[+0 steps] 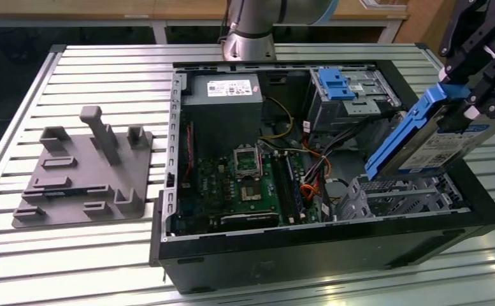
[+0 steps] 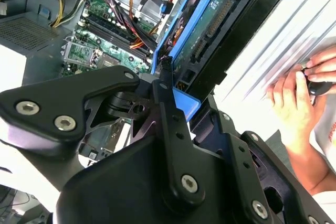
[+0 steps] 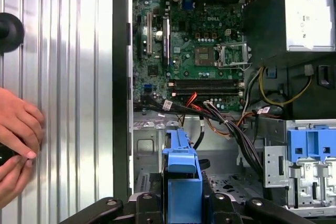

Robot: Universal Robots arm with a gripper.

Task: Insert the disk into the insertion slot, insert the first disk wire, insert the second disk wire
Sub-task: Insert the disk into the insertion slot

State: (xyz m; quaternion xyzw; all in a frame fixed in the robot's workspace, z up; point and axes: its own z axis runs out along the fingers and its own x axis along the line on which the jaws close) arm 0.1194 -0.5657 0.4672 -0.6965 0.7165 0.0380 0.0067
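At the exterior view's left, a grey fixture (image 1: 81, 172) sits on the slatted table (image 1: 102, 76). In the middle lies an open computer case (image 1: 315, 248), its motherboard (image 1: 247, 185) facing up. At the right, the gripper (image 1: 468, 105) is clamped on the disk (image 1: 434, 150). It holds the disk steeply tilted just above the insertion slot (image 1: 396, 197), not yet inside, probably to line its lower end up with the bay.

Bright, even light falls from overhead. The slatted metal table (image 1: 77, 261) glares white along its near edge in the exterior view. Inside the computer case (image 1: 315, 248) lies soft shadow. The black gripper (image 3: 182, 203) looks dark, while the disk (image 1: 438, 143) is evenly lit.
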